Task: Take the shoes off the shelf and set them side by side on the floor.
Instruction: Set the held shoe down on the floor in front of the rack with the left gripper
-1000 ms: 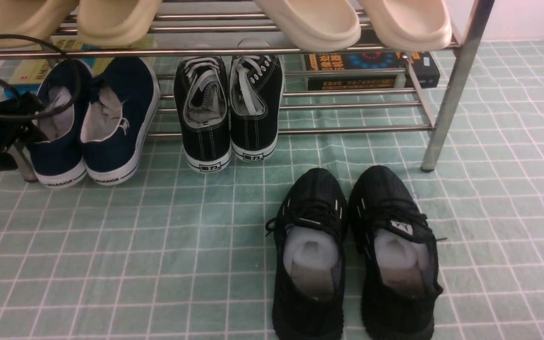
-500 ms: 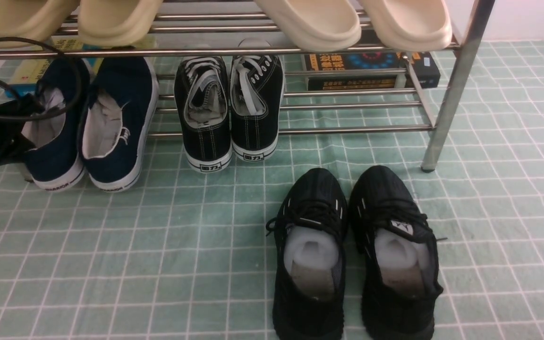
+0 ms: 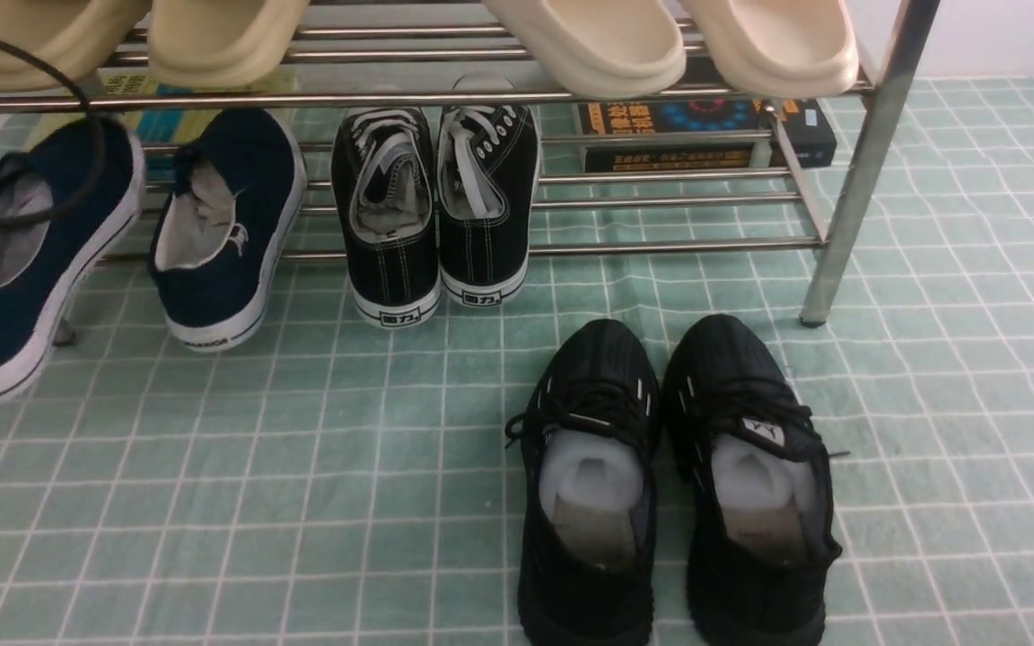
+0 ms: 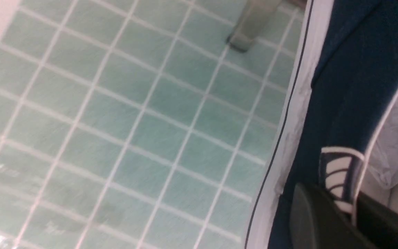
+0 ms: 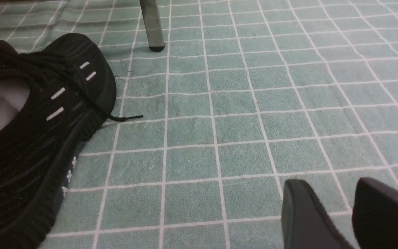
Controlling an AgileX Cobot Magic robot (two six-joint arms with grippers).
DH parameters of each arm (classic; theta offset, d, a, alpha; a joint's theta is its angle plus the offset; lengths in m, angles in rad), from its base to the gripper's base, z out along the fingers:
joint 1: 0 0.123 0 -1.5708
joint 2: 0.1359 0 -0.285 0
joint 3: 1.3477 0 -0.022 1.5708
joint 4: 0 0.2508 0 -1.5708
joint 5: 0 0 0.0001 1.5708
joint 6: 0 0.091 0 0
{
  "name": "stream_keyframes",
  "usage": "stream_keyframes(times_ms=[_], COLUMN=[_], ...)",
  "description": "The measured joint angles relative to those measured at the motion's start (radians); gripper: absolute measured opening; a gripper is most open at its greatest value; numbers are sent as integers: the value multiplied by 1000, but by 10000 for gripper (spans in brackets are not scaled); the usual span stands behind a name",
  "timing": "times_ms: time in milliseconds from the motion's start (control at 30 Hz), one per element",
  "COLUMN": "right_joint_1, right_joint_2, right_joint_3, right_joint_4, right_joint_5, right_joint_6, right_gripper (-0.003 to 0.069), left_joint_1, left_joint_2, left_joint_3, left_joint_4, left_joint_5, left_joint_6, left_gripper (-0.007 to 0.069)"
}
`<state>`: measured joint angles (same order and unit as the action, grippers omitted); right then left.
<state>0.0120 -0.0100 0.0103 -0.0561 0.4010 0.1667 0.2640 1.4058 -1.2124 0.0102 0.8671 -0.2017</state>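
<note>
Left shoe (image 3: 5, 260): pulled off the shelf (image 3: 571, 99) since a second ago, now tilted at the front view's left edge, above the floor (image 3: 302, 467).
Left gripper (image 4: 354, 216): clamped on that shoe's heel collar.
Right shoe (image 3: 225, 224): still on the lower tier, upper left.
Right gripper (image 5: 352, 211): fingers slightly apart, holding nothing.

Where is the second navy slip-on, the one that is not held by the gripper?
In the front view, the free navy slip-on rests on the shelf's lower tier, left of centre, between the lifted navy shoe and the black lace-up sneakers.
</note>
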Motion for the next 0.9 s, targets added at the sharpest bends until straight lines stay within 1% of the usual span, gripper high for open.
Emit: stream_keyframes(times_ms=[100,200,300,433,633,667,733,767,900], right_joint_1=[0,0,0,0,0,0,0,0,0], right_joint_2=[0,0,0,0,0,0,0,0,0], right_joint_3=[0,0,0,0,0,0,0,0,0], right_joint_4=[0,0,0,0,0,0,0,0,0], right_joint_5=[0,0,0,0,0,0,0,0,0], right_joint_6=[0,0,0,0,0,0,0,0,0], right_gripper=[239,239,239,239,239,239,239,239,239], left_joint_1=[0,0,0,0,0,0,0,0,0], left_joint_2=[-53,-106,-173,-253,-317,-321,-323,-323,-325], left_joint_3=[0,0,14,94,276,329,382,393,489], left_joint_4=[88,140,154,146,110,90,73,70,43], left_joint_5=[109,180,234,245,185,142,78,70,-75], left_joint_6=[-27,-61,-93,-109,-125,-125,-124,-123,-127], left_gripper=[41,41,41,41,41,41,41,41,41])
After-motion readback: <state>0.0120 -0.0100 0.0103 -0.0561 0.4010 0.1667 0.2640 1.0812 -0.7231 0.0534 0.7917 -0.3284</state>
